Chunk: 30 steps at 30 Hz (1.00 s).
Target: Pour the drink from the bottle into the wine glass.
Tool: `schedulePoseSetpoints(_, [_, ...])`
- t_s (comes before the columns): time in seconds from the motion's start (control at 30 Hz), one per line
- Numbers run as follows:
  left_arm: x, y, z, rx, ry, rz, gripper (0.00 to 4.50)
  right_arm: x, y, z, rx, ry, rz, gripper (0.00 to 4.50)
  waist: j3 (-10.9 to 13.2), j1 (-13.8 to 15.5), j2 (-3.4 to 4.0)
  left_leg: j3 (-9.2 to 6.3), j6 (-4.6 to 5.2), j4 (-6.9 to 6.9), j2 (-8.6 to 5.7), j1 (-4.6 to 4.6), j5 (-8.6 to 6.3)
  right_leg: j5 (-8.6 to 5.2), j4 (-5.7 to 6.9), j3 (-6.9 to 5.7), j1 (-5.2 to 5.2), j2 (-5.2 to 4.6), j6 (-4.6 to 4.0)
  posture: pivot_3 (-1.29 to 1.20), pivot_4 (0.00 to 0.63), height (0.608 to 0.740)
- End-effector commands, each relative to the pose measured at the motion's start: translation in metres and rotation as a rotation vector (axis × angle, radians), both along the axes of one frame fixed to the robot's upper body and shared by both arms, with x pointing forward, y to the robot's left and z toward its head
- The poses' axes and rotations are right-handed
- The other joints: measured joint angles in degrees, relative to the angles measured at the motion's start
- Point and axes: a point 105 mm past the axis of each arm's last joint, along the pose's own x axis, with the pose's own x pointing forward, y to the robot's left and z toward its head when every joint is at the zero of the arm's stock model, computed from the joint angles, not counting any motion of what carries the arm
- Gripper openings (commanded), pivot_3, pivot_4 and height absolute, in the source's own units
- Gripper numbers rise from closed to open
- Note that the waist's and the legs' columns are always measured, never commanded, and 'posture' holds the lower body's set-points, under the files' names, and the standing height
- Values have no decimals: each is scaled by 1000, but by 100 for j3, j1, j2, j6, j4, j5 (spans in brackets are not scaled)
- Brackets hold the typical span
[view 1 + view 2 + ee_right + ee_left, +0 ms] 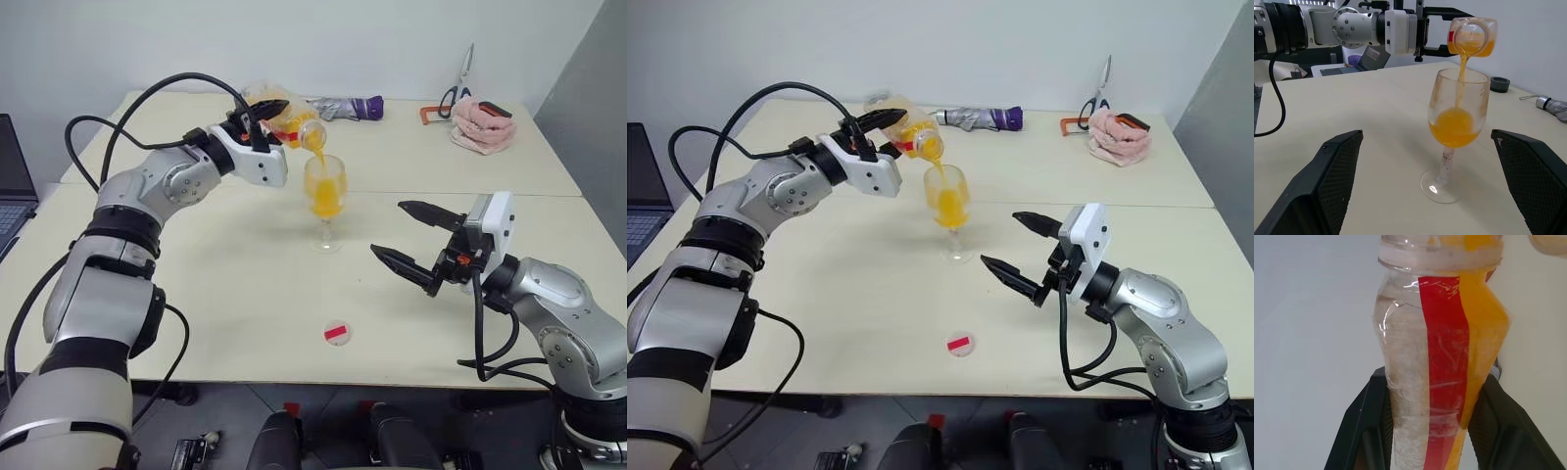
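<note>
A thin orange stream of the drink is falling from the mouth of the bottle into the wine glass, which stands upright on its foot near the middle of the pale surface. The bowl looks something under half full, with orange smears up its inner wall. The bottle is tipped well over, its mouth just above the rim, and the left wrist view shows liquid lying along its lower side, so I'd judge the pour to be well under way but not finished: some drink remains to go in, and then the bottle has to be righted.

The left end effector is clenched on the bottle, a black finger on either side of its body. The right end effector hovers beside the glass with its fingers spread wide, grasping nothing and apart from the stem.

Nearer the front edge lies a small white-and-red cap, off the bottle. At the far side sit a folded umbrella, scissors and a pink cloth, all well clear of the pouring.
</note>
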Motion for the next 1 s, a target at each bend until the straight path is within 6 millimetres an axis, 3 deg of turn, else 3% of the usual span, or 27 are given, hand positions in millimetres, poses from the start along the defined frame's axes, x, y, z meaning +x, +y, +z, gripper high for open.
schedulePoseSetpoints(0.03, [-5,-1,27,-10,-83,-15,1671,-4,3,8,14,-36,17,4500,0,0,0,0,0,0,0,0,0,0,0,0,0,0,0,0,150,740])
schedulePoseSetpoints(1.0, [-4,-2,27,-22,-89,-11,1671,-5,4,7,11,-32,19,4500,0,0,0,0,0,1,0,0,0,0,1,0,0,0,0,0,150,740])
